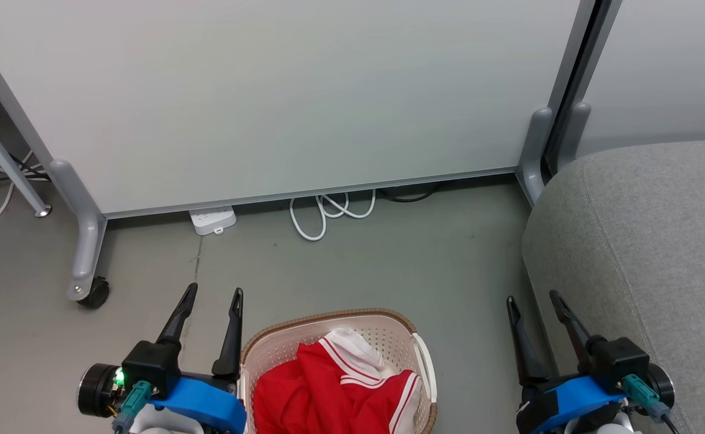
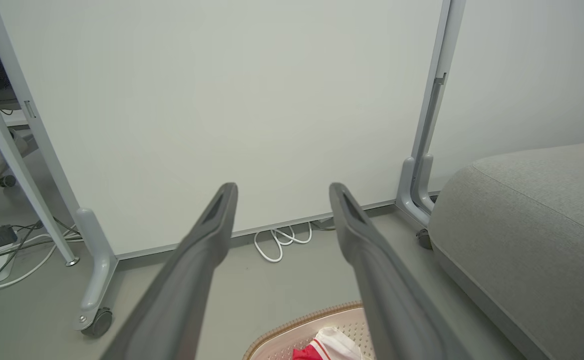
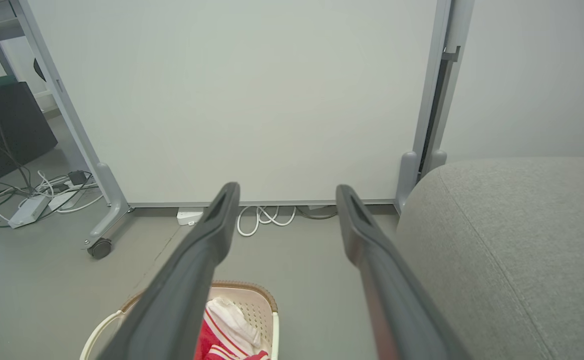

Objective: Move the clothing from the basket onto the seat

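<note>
reaching into the laundry basket (image 1: 328,315) for a first garment looks to be the step in hand. the red clothing (image 1: 322,386) with white stripe trim lies heaped inside it, on the floor at the near middle, and none of it is on the visible part of the grey sofa seat (image 1: 648,241) to the right. the left hand (image 1: 214,290) hovers just beside the basket's left rim, fingers spread wide and holding nothing. the right hand (image 1: 532,297) hangs between basket and seat, equally spread and empty.

to do it well, bring one hand over the middle of the heap, fingers pointing down, and pinch a thick red fold rather than the loose white lining at the far side — a thin edge could slip out. lift straight up until the cloth clears the woven-look rim, since a snagged hem might drag or tip so light a basket. then swing right and let go well onto the seat — not on its rounded edge.
</note>
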